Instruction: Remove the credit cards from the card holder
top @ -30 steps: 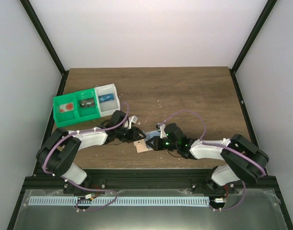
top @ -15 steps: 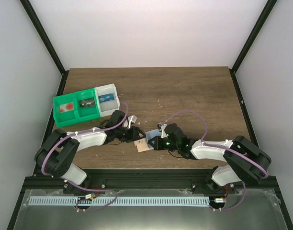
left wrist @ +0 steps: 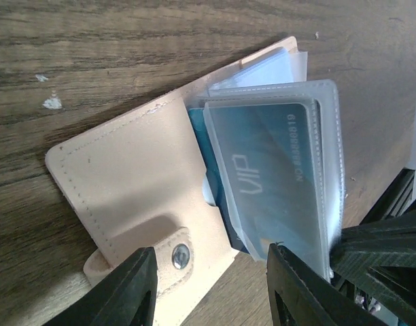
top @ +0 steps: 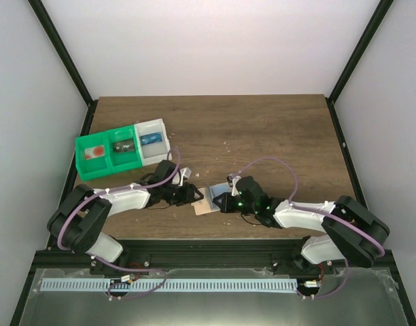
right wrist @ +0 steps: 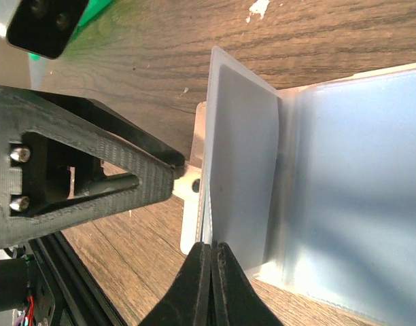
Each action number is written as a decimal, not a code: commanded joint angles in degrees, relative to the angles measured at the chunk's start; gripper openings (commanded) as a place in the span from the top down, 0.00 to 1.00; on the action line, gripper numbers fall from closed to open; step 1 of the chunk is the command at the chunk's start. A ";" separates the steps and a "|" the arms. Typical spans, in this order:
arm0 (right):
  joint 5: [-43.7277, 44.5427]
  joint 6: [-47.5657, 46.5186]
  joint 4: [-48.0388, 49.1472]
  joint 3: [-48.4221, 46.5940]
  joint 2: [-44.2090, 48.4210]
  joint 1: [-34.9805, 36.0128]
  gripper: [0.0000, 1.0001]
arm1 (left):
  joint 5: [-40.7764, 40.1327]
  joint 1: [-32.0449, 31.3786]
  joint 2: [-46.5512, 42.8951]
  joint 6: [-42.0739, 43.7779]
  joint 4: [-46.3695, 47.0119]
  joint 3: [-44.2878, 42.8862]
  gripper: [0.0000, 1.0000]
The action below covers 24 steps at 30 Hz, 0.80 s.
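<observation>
Hands: left hand [left wrist: 211,255] half open, straddling snap-tab end of flat tan stitched card holder [left wrist: 133,183], near middle of wooden surface's [left wrist: 126,54] near edge. Right hand [right wrist: 213,248] pinched fully closed on edge of clear plastic sleeve [right wrist: 238,156] fanned out from holder. Bluish credit card [left wrist: 269,170] inside sleeve; white lettering and digit row, not surely readable.

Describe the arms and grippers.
The left arm and right arm have white shells with black joints and purple cables. The left gripper and right gripper are black plastic with tapered fingers; a green light glows by the right one.
</observation>
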<state>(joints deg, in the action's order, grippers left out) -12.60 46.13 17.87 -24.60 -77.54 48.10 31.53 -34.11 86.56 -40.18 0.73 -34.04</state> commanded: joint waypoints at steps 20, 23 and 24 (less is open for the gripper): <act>-7.25 0.69 8.11 -1.59 -5.96 0.16 1.00 | 2.13 -1.07 -6.41 -4.08 2.18 -1.30 0.60; -6.61 0.91 7.22 -1.72 -5.70 0.15 1.00 | 2.20 -1.07 -4.56 -3.65 2.50 -1.19 0.64; -5.99 1.09 6.56 -1.72 -5.44 0.16 1.00 | 2.44 -1.08 -4.13 -3.66 3.06 -0.90 0.66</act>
<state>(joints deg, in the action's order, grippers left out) -19.53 46.44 25.12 -24.82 -83.15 48.10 32.75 -34.98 80.31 -43.77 1.65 -34.35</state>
